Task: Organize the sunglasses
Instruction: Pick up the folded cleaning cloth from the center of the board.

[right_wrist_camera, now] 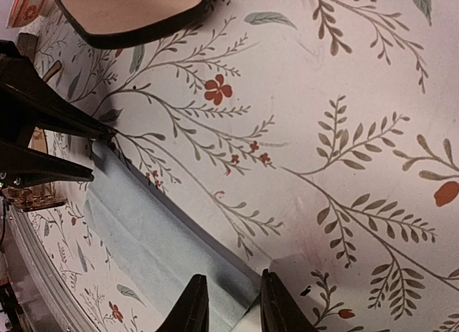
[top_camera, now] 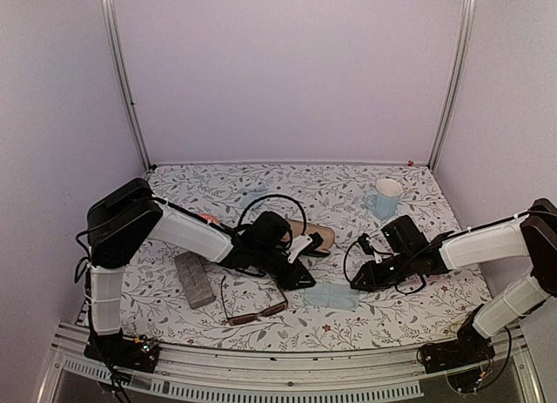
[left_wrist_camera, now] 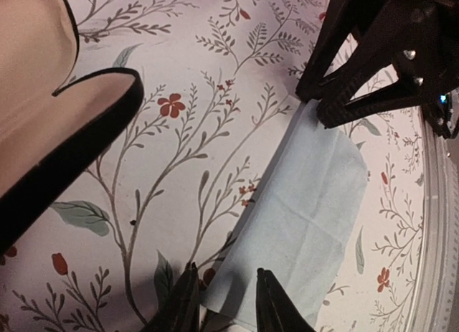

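Observation:
The dark brown sunglasses lie open on the floral table near the front, left of both grippers and untouched. A small pink-red piece peeks out behind my left forearm; the rest of it is hidden. My left gripper is down at the left end of a folded light blue cloth. Its jaws stand narrowly apart astride the cloth's corner. My right gripper is at the cloth's other end, jaws likewise slightly apart over the edge.
An open black oval case with a tan lining lies just behind the left gripper. A grey rectangular case sits at the left. A pale blue mug stands at the back right. The metal rail runs along the front edge.

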`<state>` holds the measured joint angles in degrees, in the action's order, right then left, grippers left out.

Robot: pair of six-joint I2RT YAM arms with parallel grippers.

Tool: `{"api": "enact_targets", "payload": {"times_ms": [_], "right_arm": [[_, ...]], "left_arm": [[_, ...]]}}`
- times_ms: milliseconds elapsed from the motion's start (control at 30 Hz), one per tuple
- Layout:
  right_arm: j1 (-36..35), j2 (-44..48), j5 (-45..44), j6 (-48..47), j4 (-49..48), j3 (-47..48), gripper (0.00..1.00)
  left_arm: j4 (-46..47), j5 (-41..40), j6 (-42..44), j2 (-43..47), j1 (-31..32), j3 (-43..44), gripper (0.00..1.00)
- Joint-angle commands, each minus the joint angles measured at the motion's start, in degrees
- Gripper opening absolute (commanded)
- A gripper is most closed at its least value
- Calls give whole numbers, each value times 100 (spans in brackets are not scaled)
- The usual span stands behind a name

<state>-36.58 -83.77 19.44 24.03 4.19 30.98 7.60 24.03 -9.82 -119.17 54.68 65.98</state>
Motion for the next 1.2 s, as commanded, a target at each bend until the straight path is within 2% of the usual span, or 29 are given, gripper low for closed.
{"api": "enact_targets", "payload": {"times_ms": [0,333,400,733,967,1167], "right_arm": [[28,-89,68,-21,-22,-99,25],[28,-95,75,-40,-37,-94,20],[28,-99,98,-49,-67,-84,15],[28,-92,174,-61,-119,-51,9],[30,16,141,-161,-88,82,1],[32,230,163,-334,-50,292,0]], "left_arm": [[-94,115,-36,-165,-69,13,27],[-83,216,-59,-222,-71,82,15],[-83,237,-63,-220,-67,90,13],[21,392,-140,-199,-112,83,1],[194,532,-228,-39,-238,24,0],[172,512,-185,172,-362,24,0]]}}
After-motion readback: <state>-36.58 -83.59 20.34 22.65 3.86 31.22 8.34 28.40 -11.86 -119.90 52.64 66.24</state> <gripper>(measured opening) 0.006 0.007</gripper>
